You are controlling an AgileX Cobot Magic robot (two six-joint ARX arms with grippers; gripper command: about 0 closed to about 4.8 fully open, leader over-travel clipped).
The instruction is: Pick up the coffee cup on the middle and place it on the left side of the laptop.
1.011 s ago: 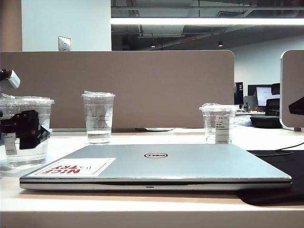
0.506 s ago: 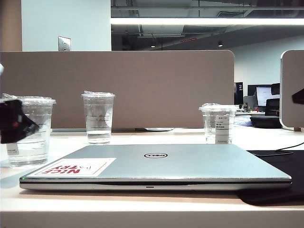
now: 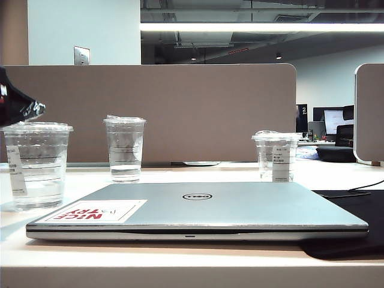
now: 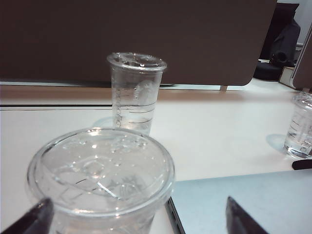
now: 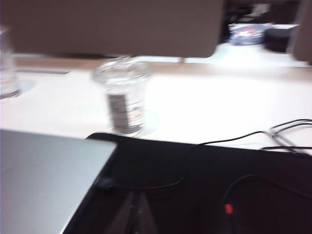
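Left wrist view shows the left end effector (image 4: pixel 136 219) open above the coffee cup (image 4: pixel 101 180) beside the laptop (image 4: pixel 243 204); the right end effector is shut.

We noted a slimmer clear cup (image 3: pixel 124 148) upright on the bench (image 3: pixel 180 255), well apart from a shorter labelled cup (image 3: pixel 275 155). A black mat (image 3: pixel 354 219) with cables (image 5: pixel 273 134) lay nearby. A brown partition (image 3: pixel 180 111) stood behind.
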